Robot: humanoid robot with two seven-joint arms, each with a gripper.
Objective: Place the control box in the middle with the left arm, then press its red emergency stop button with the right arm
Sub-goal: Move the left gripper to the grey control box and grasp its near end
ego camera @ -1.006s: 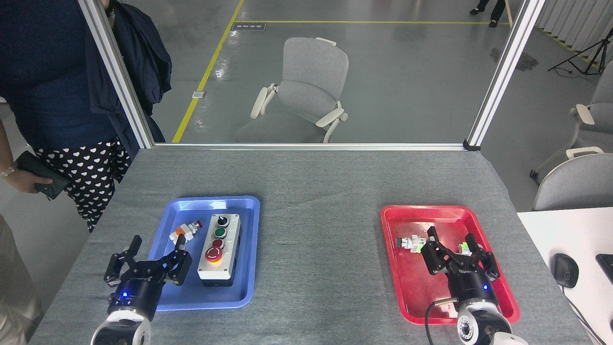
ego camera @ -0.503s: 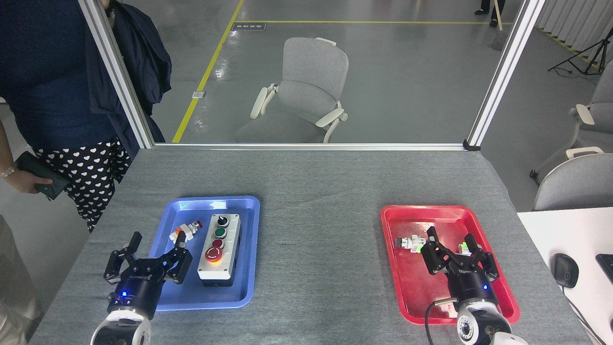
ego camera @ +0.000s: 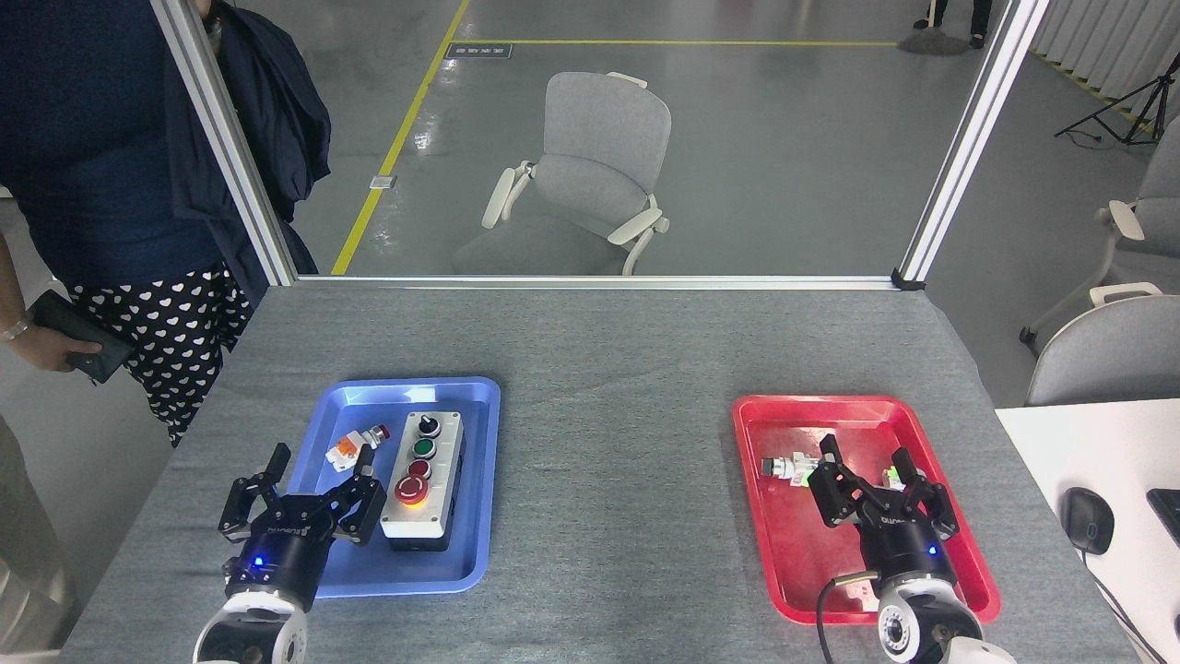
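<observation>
The right end effector (ego camera: 870, 481), claws apart, partly hides small switches in the red tray (ego camera: 959, 563); the left end effector (ego camera: 316, 478), also apart, overlaps the blue tray (ego camera: 479, 516) beside the control box (ego camera: 426, 489).

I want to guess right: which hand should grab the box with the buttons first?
The left hand. It is open over the blue tray, right beside the control box. The right hand hangs over the red tray, far across the cloth from the box.
</observation>
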